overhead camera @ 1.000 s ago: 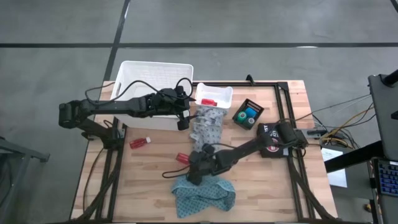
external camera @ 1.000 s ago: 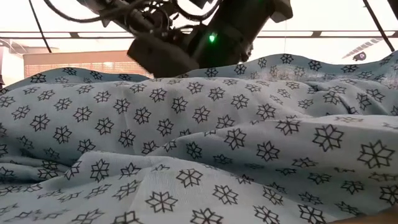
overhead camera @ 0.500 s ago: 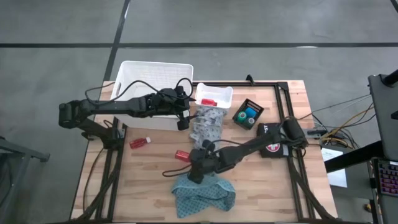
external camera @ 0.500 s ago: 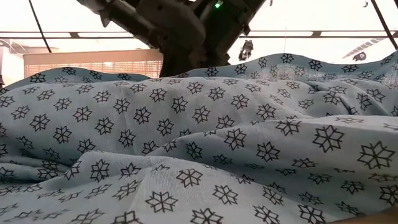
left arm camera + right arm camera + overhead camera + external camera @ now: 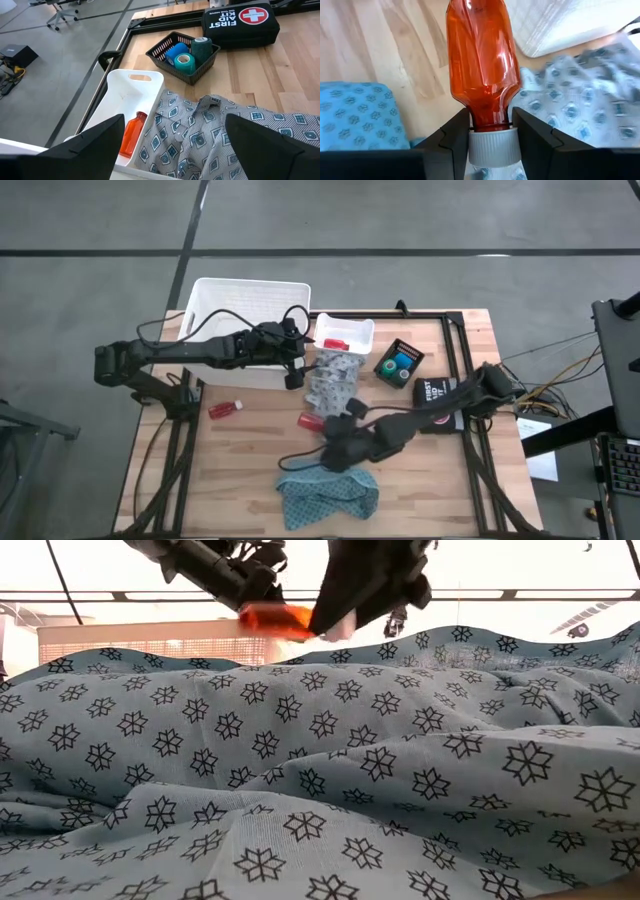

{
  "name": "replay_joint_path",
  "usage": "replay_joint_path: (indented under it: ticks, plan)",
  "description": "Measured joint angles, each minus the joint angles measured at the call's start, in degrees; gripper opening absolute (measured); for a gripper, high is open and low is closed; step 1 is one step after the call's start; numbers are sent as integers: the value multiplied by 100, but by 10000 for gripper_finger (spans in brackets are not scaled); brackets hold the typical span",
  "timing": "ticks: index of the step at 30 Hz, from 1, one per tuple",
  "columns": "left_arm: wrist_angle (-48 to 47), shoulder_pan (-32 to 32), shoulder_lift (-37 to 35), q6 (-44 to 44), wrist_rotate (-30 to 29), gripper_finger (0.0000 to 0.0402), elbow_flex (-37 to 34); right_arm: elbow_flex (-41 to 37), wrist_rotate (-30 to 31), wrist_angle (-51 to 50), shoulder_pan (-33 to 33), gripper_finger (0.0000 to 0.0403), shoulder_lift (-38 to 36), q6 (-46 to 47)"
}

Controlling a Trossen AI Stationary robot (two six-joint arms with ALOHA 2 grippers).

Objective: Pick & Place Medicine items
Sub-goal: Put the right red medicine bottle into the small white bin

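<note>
- Right claw (image 5: 489, 131) pinching 1 red bottle (image 5: 481, 60) at its neck, just above the white cap, held over the bench (image 5: 250, 442).
- Probably light, rigid, slick plastic; neck grip suits.
- Left claw (image 5: 294, 372) spread, waiting beside the white tray (image 5: 358, 330).

A teal star-patterned cloth (image 5: 328, 492) lies crumpled near a grey patterned cloth (image 5: 333, 383), a black first-aid pouch (image 5: 432, 392) and a white plastic basket (image 5: 245, 305).

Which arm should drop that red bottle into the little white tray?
The right: its end effector already grips the bottle by the neck. The left end effector is empty beside the tray.
</note>
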Motion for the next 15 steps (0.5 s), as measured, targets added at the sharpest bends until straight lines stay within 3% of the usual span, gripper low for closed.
replay_joint_path:
  ticks: [15]
  plan:
    - [-30,0,-1,2,0,348,0,-1701,14,432,18,134,-1666,-480]
